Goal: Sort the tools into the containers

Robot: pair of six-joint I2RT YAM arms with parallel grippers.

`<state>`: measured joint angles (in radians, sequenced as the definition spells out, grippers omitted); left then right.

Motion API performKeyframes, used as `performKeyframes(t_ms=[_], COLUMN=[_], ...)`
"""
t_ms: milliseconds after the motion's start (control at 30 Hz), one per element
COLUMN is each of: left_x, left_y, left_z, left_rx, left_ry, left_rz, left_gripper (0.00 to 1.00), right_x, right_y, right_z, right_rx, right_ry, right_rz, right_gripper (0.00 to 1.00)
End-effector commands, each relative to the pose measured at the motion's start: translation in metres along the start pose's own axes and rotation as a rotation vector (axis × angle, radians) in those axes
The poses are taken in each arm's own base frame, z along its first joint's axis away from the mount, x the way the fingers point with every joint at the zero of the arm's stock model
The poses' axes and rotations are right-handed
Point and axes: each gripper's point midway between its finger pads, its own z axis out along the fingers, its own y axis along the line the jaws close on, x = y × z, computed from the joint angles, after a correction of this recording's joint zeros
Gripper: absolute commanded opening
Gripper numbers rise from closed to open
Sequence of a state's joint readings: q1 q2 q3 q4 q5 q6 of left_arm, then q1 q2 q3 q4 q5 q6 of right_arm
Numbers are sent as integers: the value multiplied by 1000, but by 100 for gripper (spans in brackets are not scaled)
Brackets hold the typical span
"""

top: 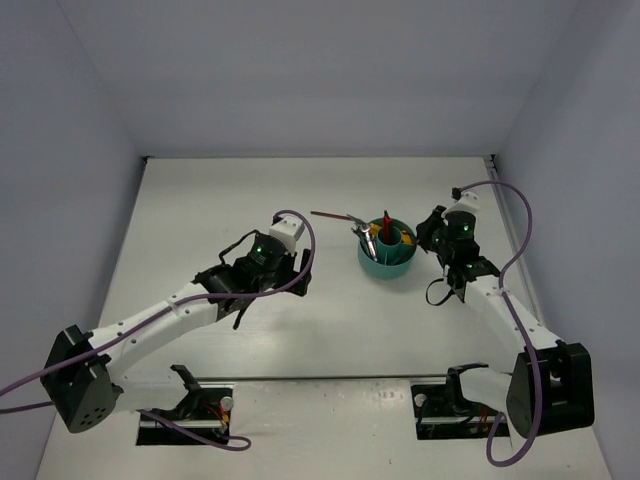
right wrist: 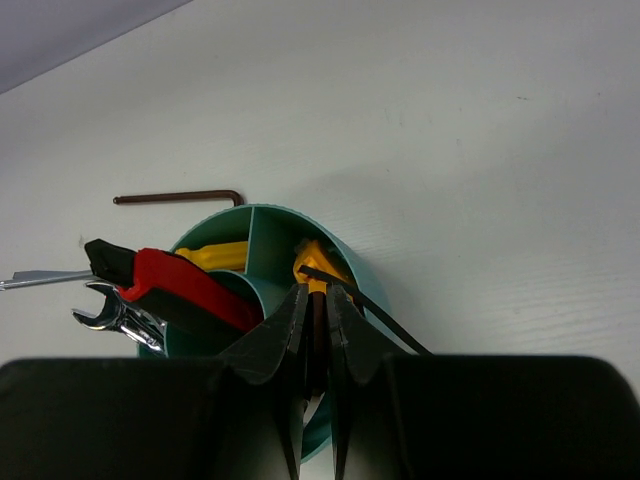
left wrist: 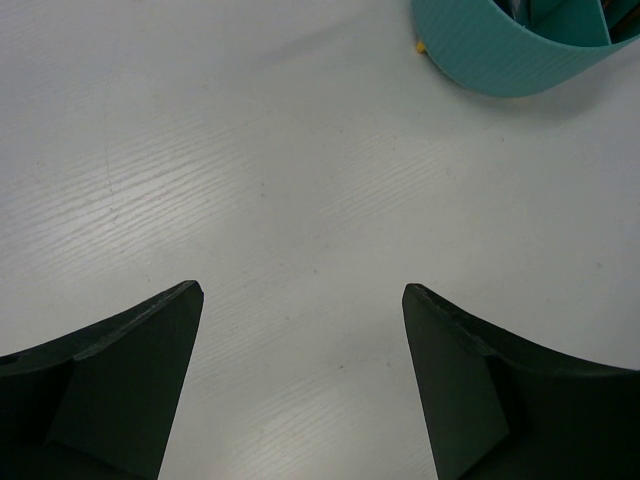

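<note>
The round teal tub stands right of centre; it also shows in the right wrist view and the left wrist view. In it stand a red-and-black-handled tool, silver wrenches and yellow-handled tools. A brown hex key lies on the table left of the tub, toward the back. My right gripper hangs over the tub's right compartment, shut on a thin dark hex key that leans over the rim. My left gripper is wide open and empty above bare table, left of the tub.
The white table is walled in on three sides. A small yellow bit shows at the tub's foot. The arm bases and their cables sit at the near edge.
</note>
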<state>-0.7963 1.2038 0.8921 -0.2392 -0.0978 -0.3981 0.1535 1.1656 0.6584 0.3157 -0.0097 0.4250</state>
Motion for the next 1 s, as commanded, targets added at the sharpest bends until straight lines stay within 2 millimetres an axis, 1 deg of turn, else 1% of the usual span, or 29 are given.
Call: performKeyframes(t_ms=[0,67,167,267,367,500,533,567,600,633,667,700,733,767,800,867,967], left_x=[-32,-32,-35,-41,-51,-68,-69,-79,-88,-92,-96,-98,-100,-109,-114,-108,-117], left_y=[-7,-7,-3,0,4,20,28,26,32,36,38,39,41,40,39,42,49], left_z=[-5,-4,-1,2,11,30,38,37,45,49,54,65,74,80,89,114,136], left_rx=[18,19,-8,-27,-39,-51,-53,-48,-47,-49,-53,-61,-67,-68,-74,-98,-144], left_ry=[-82,-79,-86,-103,-109,-96,-77,-97,-95,-95,-94,-80,-71,-80,-79,-39,-34], left_rz=[-31,-30,-27,-14,3,-38,-72,-77,-113,-133,-141,-154,-165,-177,-194,-228,-269], left_gripper=[78,78,78,78,78,78,78,78,78,78,78,77,77,77,76,74,70], right_x=[-19,-14,-8,-6,-11,-21,-26,-33,-38,-40,-42,-49,-51,-53,-56,-58,-60], right_y=[12,11,7,6,8,11,13,16,17,17,15,14,13,13,14,15,19], right_z=[7,8,8,6,4,-4,-8,-11,-16,-18,-20,-25,-28,-31,-34,-38,-42], right_rx=[-55,-56,-40,-40,-45,-52,-57,-65,-64,-60,-49,-35,-27,-26,-29,-34,-55], right_ry=[-100,-89,-83,-83,-93,-111,-119,-136,-145,-143,-149,-167,-170,-172,-181,-188,-192], right_rz=[49,52,52,52,52,47,41,36,24,18,14,7,0,-6,-7,-9,-7], right_gripper=[0,6,16,24,35,41,45,45,49,51,52,55,56,56,57,58,59])
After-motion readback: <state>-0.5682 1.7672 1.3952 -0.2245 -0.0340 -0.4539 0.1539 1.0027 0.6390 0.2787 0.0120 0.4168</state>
